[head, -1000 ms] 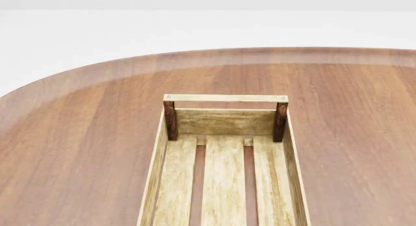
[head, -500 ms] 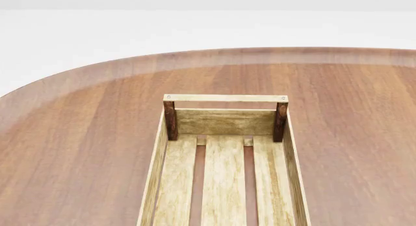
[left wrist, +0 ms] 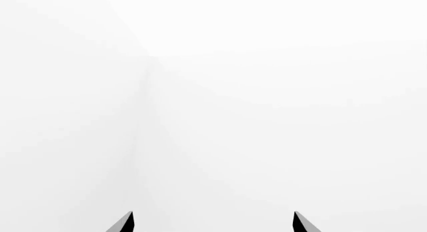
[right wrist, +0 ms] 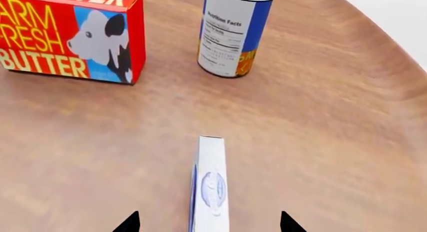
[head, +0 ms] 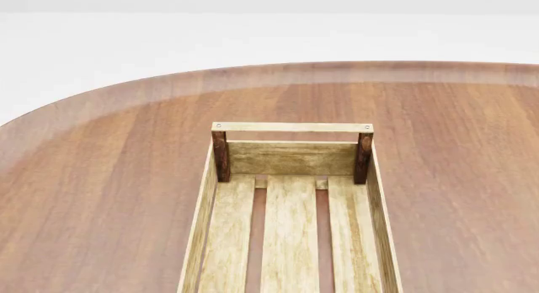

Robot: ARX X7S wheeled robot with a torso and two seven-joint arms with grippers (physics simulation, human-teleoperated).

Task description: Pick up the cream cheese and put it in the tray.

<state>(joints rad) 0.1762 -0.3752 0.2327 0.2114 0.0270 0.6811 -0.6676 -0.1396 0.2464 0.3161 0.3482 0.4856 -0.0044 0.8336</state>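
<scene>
The cream cheese, a small white-and-pale-blue box with a blue oval logo, stands on its narrow edge on the brown table in the right wrist view. My right gripper is open; its two dark fingertips straddle the box with a gap on each side. The tray, a light-wood slatted crate with dark corner posts and a handle bar, sits at the middle front of the head view and holds nothing. My left gripper is open and faces only blank white. Neither gripper shows in the head view.
Beyond the cream cheese in the right wrist view stand a red butter box and a blue-and-orange can. The rounded table edge runs just past the can. In the head view the table's curved far edge lies behind the tray.
</scene>
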